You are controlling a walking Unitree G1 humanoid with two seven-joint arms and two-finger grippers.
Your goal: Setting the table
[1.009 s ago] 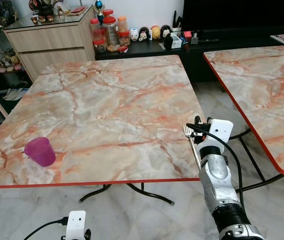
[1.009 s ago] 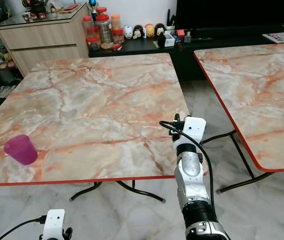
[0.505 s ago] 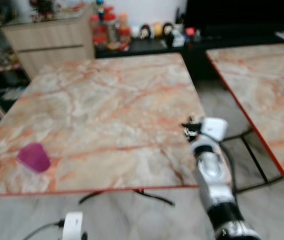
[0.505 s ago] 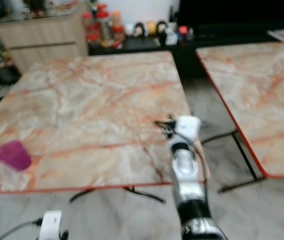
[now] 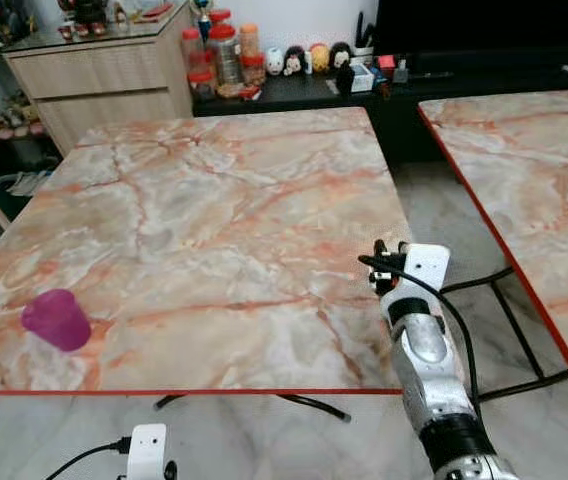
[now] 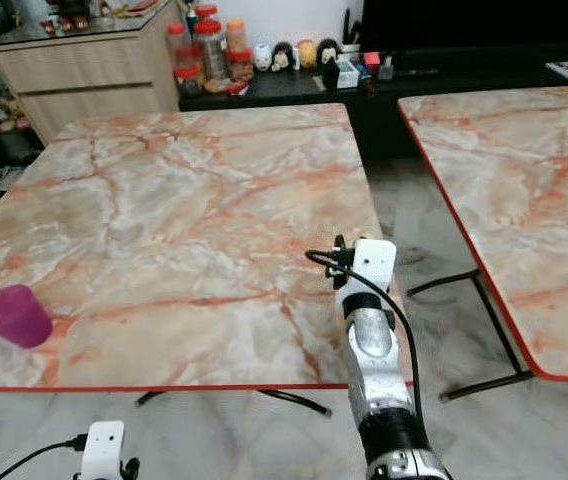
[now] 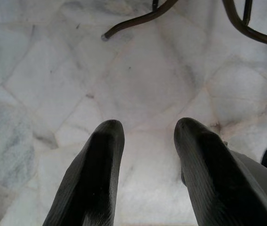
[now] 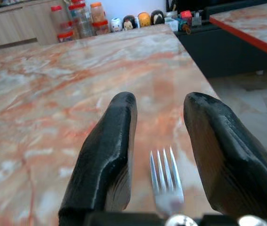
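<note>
Marble-look laminate worktop (image 5: pixel 214 220) with a red edge; head views put our right gripper (image 5: pixel 382 268) over its right edge, purple plastic cup (image 5: pixel 56 319) well apart at the near-left corner. Left arm hangs low. Right wrist view: steel fork (image 8: pixel 165 181) lies on the worktop below the black fingers (image 8: pixel 110 150), tines forward, long axis along them; the gripper is open and empty. Left wrist view: left gripper (image 7: pixel 145 136) parted, empty, over stone floor (image 7: pixel 53 66).

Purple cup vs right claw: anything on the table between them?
Nothing. In the left eye view, bare marble tabletop runs from the purple cup to the right claw, which is open and empty above a fork.
</note>
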